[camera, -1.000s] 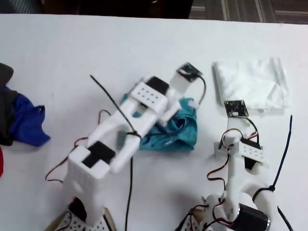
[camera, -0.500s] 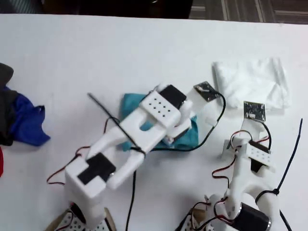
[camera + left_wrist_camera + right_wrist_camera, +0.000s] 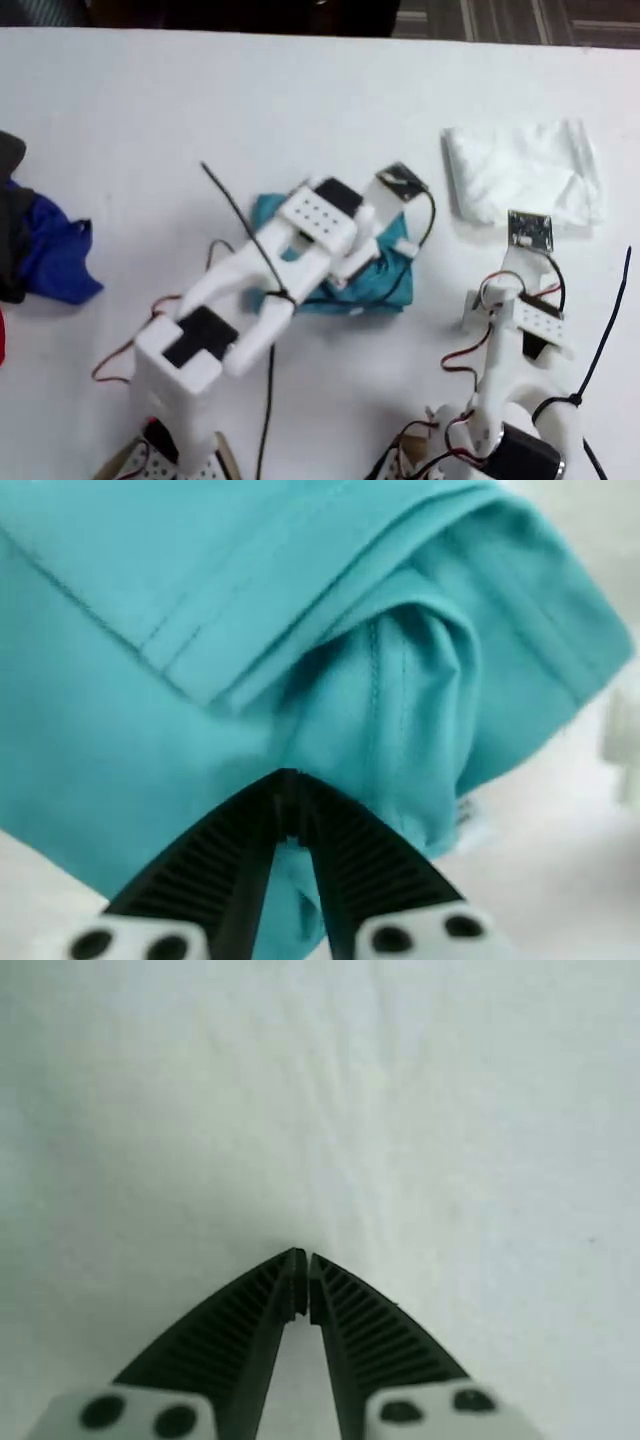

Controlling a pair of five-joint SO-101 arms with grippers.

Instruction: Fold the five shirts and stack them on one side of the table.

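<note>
A teal shirt (image 3: 388,280) lies bunched at the table's middle, mostly under my left arm (image 3: 300,245). In the left wrist view my left gripper (image 3: 290,790) is shut with its tips over the teal shirt (image 3: 180,680). A folded white shirt (image 3: 520,172) rests at the back right. My right arm (image 3: 522,320) stands just in front of the white shirt. My right gripper (image 3: 303,1265) is shut over bare white table with nothing in it.
A heap of blue and dark shirts (image 3: 45,255) lies at the left edge, with a bit of red cloth (image 3: 3,340) below it. The white table (image 3: 200,110) stretches bare across the back. Loose cables hang from both arms.
The left arm swung right towards the white shirt, then came back left a little, with the teal shirt shifting under it. The right arm moved slightly right and has stayed there.
</note>
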